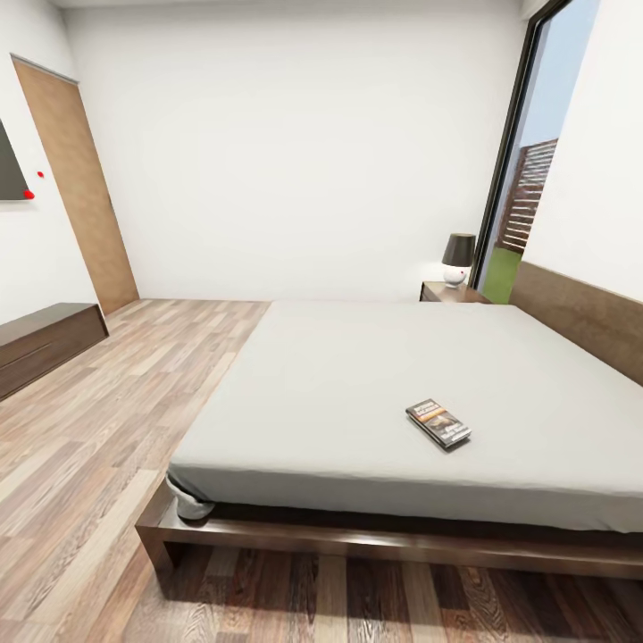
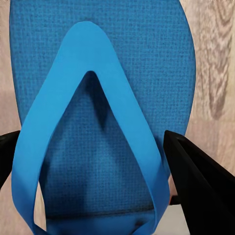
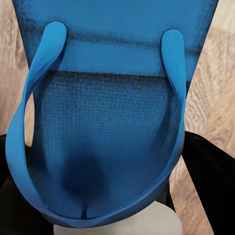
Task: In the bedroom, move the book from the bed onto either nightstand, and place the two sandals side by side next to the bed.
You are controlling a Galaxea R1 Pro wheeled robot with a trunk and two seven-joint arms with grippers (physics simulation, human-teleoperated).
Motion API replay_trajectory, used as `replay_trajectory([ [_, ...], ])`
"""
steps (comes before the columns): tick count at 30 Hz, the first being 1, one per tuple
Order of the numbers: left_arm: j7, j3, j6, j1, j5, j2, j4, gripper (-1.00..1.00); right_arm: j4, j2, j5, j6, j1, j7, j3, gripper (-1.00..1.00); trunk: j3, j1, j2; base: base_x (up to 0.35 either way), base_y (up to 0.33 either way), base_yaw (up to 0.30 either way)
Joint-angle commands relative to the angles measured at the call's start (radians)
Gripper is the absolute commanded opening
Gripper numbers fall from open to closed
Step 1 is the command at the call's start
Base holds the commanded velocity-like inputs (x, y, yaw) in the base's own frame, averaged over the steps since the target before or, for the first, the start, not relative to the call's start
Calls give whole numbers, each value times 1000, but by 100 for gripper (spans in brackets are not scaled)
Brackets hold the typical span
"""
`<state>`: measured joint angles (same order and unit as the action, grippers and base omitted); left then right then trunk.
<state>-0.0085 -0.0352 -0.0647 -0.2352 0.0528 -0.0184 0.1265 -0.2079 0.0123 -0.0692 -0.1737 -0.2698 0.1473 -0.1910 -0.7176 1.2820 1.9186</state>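
I hold 1 blue sandal point(image 2: 98, 122) in my left claw point(image 2: 105, 171), another sandal point(image 3: 107, 122) in my right claw point(image 3: 103, 196); the book point(image 1: 438, 422) lies on the bed point(image 1: 357, 375).

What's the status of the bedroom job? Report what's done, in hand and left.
Done: nothing yet. The book lies on the bed, not on the nightstand beside the headboard.

In hand: a blue sandal sits between the left gripper fingers, and another sandal at the right gripper, both above wooden floor.

Left: set the sandals side by side next to the bed, then move the book.
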Motion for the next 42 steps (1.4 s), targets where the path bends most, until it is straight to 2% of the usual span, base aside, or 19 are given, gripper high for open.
replay_trajectory([
  [1, -1, -4, -4, -1, 6, 0, -1, -100, -2, 0, -7, -5, 0, 3, 1, -100, -1, 0, 0, 0, 0, 0],
  [6, -3, -4, -1, -14, 7, 0, -1, -100, -3, 0, -7, -6, -2, 3, 1, -100, -1, 0, 0, 0, 0, 0],
  [17, -4, -4, 65, -63, 8, 2, -1, -100, -3, -2, -6, -4, -6, 4, 2, -100, -1, 0, 0, 0, 0, 0],
  [21, 2, -3, 74, -71, 8, 6, -1, -100, -8, 3, -7, -1, -12, 8, 20, -100, -1, 0, 0, 0, 0, 0],
  [42, 3, -3, 84, -73, 8, 6, -1, -100, -18, 3, -7, -1, -19, 7, 21, -100, -1, 0, 0, 0, 0, 0],
])
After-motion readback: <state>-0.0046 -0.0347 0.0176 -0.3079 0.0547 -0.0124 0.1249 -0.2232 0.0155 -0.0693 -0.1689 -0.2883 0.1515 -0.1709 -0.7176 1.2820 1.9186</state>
